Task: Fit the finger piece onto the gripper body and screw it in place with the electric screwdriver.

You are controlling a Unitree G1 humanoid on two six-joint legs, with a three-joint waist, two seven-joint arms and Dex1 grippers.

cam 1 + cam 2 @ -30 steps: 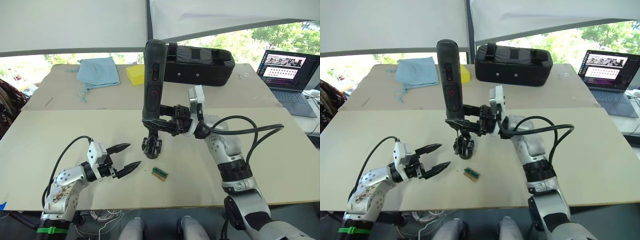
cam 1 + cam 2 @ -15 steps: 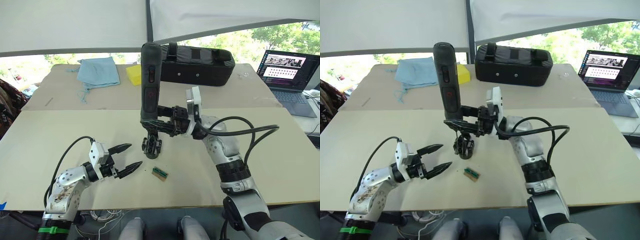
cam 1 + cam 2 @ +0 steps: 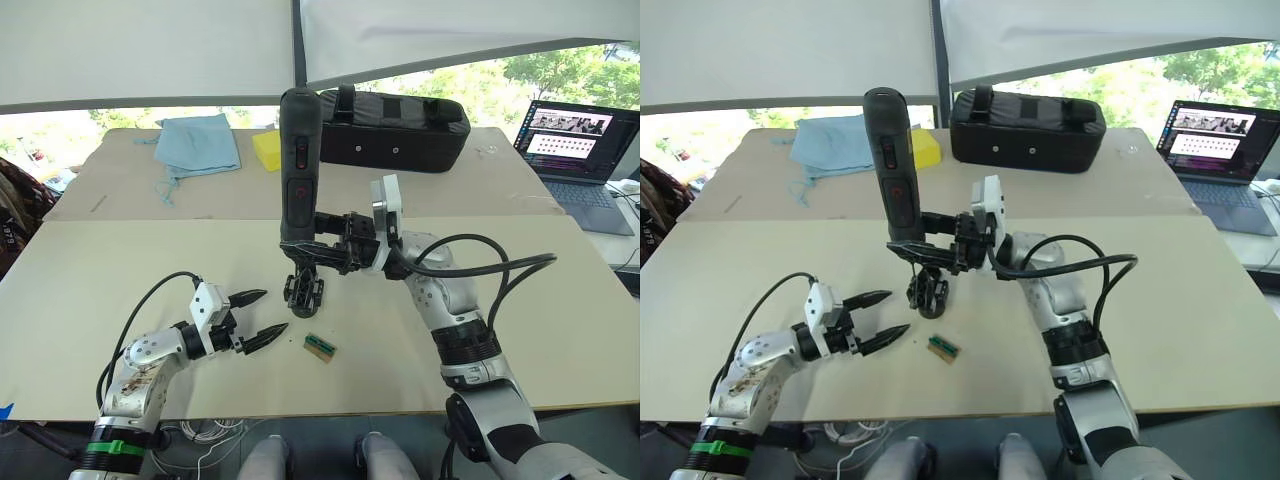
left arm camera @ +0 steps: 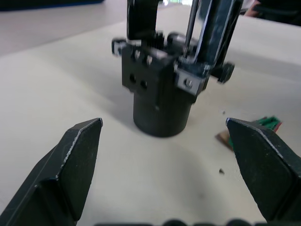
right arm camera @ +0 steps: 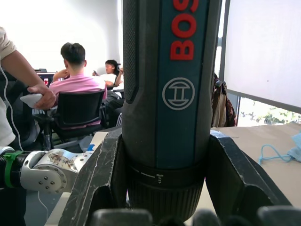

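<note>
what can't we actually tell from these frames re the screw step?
- Bit-to-screw contact: in the left wrist view the thin bit runs down behind the gripper body's top parts; its tip is hidden.
- Finger piece seating: the head views are too small to separate it from the body.
- Electric screwdriver: its lower end sits between the right gripper's fingers.
- Left gripper is open, short of the body.
</note>
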